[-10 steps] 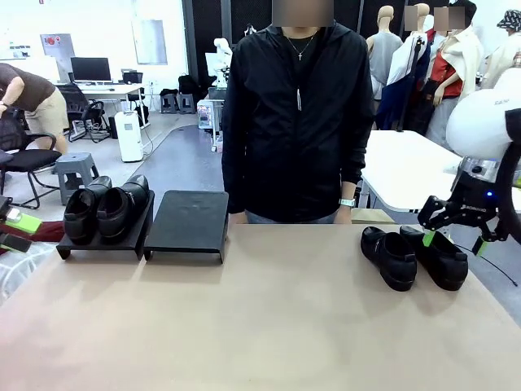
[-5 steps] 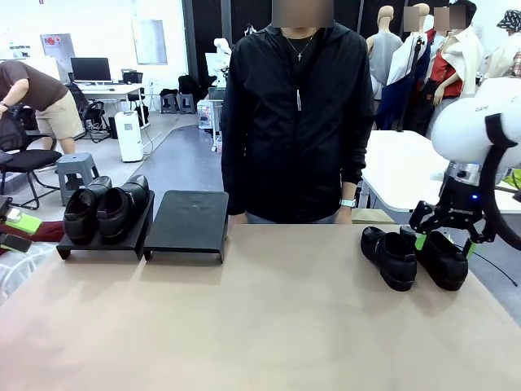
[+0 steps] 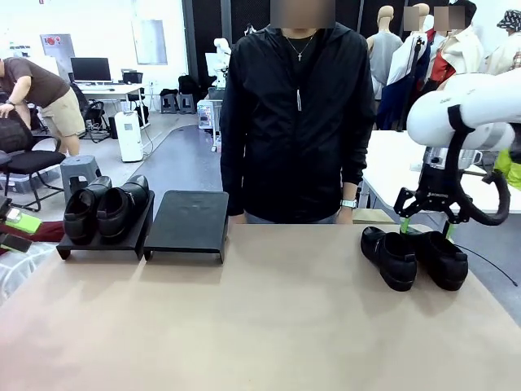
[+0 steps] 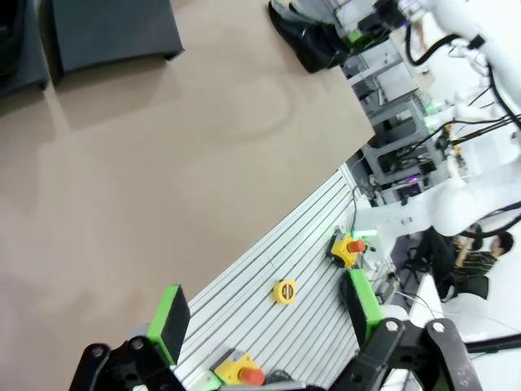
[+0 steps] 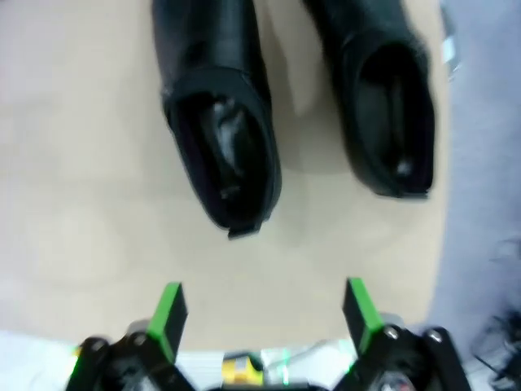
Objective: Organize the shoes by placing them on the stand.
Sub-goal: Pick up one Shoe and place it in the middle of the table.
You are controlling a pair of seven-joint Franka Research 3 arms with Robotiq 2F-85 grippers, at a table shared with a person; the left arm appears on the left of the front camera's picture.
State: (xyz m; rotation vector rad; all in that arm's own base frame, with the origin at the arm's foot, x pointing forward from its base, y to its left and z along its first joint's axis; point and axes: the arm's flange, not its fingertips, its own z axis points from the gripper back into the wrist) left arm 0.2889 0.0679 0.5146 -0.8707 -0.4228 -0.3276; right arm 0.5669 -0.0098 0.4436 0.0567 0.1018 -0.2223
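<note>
Hovering by the shoes [image 3: 396, 257] on the tabletop [image 3: 269, 318], your right claw [image 3: 424, 223] gapes wide, empty. Your left claw [image 4: 265, 314] is wide open too.

Glossy black first loafer pair [image 3: 122, 208] sits side by side on the black stand [image 3: 102, 244], frame left. Second loafer pair [image 3: 391, 257] lies on the worktop [image 3: 269, 318], frame right.

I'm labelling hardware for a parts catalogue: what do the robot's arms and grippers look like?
The right arm is glossy white with rounded links; a black cable loops beside its wrist. The right gripper and left gripper are black two-finger linkages with bolted joints, each finger tipped with a bright green pad.
</note>
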